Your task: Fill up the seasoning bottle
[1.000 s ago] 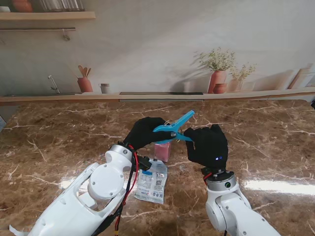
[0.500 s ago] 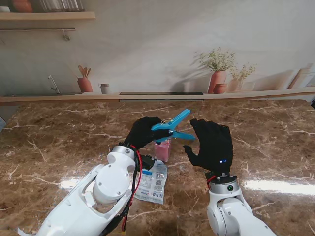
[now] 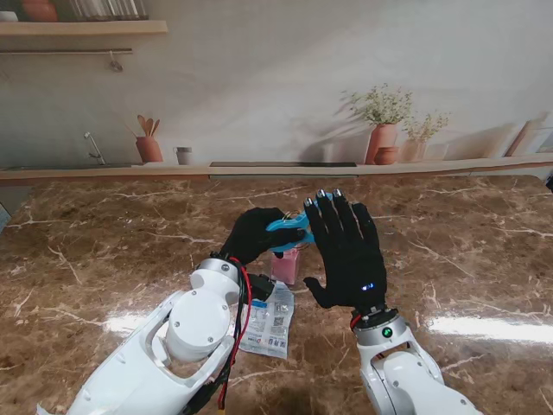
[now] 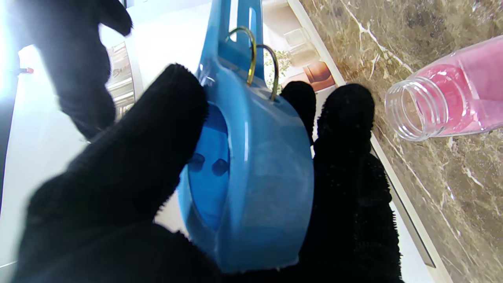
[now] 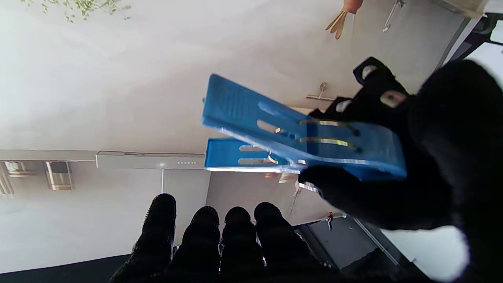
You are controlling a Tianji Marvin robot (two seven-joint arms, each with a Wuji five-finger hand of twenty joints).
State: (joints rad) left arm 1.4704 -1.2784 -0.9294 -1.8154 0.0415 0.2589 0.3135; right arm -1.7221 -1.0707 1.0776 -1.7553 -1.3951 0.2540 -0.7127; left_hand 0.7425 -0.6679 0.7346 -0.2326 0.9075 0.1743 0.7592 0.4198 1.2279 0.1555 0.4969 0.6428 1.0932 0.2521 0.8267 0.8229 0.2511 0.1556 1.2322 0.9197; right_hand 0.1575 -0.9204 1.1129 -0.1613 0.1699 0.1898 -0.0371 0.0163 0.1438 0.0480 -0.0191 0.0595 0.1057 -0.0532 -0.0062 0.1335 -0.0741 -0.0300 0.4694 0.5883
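My left hand (image 3: 252, 235) is shut on a big blue clip (image 3: 288, 226), holding it in the air over the seasoning bottle (image 3: 285, 265). That bottle is clear, holds pink powder and stands uncapped; the left wrist view shows its open mouth (image 4: 412, 108) beside the blue clip (image 4: 243, 165). My right hand (image 3: 343, 248) is raised flat beside the clip, fingers straight and apart, holding nothing. It covers the clip's right end. From the right wrist the blue clip (image 5: 298, 137) appears in the left hand's (image 5: 432, 157) grasp, beyond the right hand's fingertips (image 5: 204, 228).
A white and blue seasoning pouch (image 3: 268, 320) lies flat on the brown marble table (image 3: 104, 259), nearer to me than the bottle. Along the back ledge stand a utensil pot (image 3: 149, 147), a small cup (image 3: 183, 155) and potted plants (image 3: 384, 130).
My right hand let go of the clip's handles, opened flat and rose beside it. The clip dropped slightly and stays in my left hand.
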